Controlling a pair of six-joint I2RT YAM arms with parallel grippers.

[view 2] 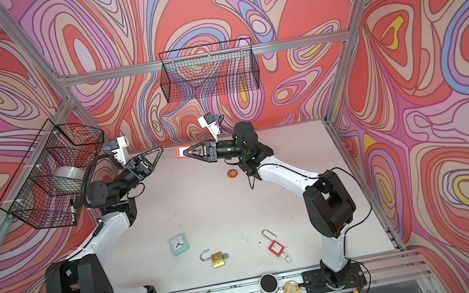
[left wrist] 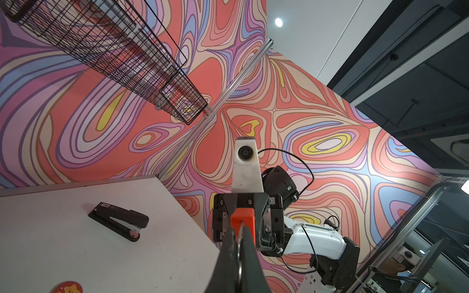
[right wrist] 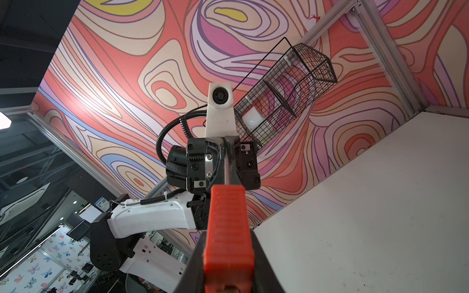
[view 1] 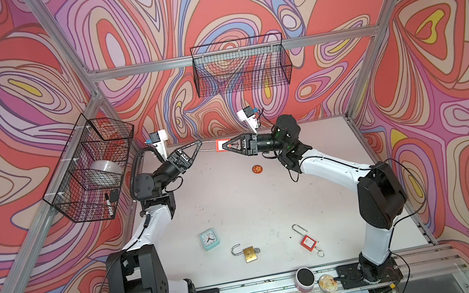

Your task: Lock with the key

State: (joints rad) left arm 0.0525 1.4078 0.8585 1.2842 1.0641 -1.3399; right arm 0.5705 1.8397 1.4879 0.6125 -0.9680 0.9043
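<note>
Both top views are met at the far edge of the white desk (view 1: 236, 205) by a red plastic padlock (view 1: 222, 144), which is held clear of the surface between the two grippers. Its long metal shackle (right wrist: 227, 170) is pointed toward the left gripper (view 1: 200, 143). The fingers (left wrist: 224, 256) of that gripper are pressed together on the shackle's loop, as is seen in the left wrist view. The red body is pinched at its other end by the fingers (right wrist: 191, 263) of the right gripper (view 1: 225, 146), and its ribbed side is seen gripped between them in the right wrist view. Whether a key sits in this padlock cannot be told.

Toward the near edge of the desk, a brass padlock with an open shackle (view 1: 247, 253) is laid flat. A second red padlock (view 1: 306, 241) with a small ring at its end lies to its right, apart from it. A teal square clock (view 1: 209, 239) is set near the brass padlock on its left. A round orange badge (view 1: 257, 169) lies near the right arm's wrist. A black stapler (left wrist: 119, 219) is shown on the desk in the left wrist view.
</note>
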